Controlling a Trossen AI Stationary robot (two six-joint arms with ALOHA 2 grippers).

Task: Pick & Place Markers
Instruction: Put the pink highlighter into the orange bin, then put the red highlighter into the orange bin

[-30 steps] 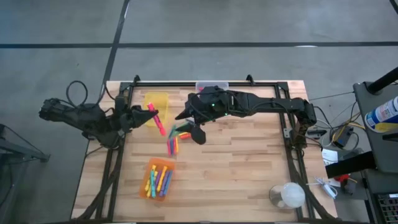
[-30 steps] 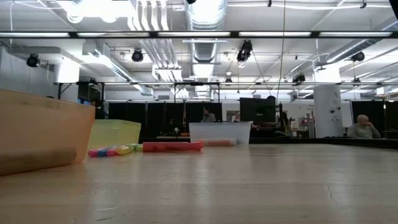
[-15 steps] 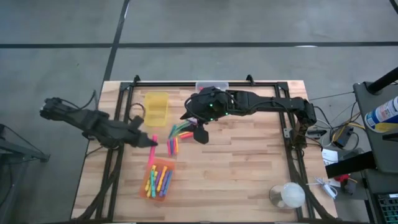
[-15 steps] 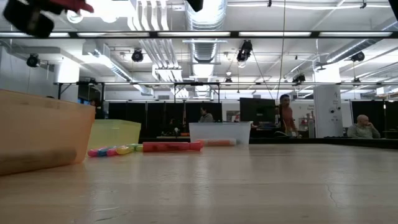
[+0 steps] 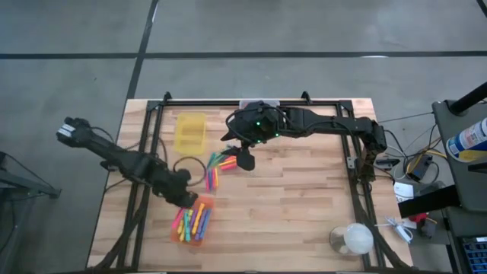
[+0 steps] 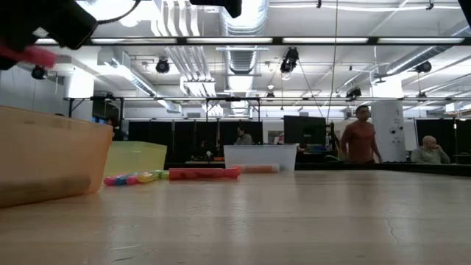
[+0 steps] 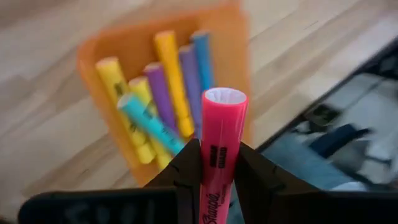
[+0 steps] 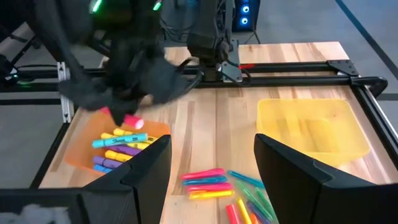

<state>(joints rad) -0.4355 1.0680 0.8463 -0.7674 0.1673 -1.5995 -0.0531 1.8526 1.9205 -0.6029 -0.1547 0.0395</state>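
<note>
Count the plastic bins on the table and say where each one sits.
3. The orange bin, holding markers, is below the left gripper; the yellow bin sits farther back; the clear bin stands at the far edge, partly hidden by the right arm.

Arms: two
Bins on the table: three — orange bin (image 5: 191,223), yellow bin (image 5: 190,132), clear bin (image 6: 260,157)
Markers in the orange bin: perhaps seven, overlapping
Loose markers (image 5: 214,169) on the table: roughly eight, too bunched to count surely
Markers held: one pink marker (image 7: 217,155)
</note>
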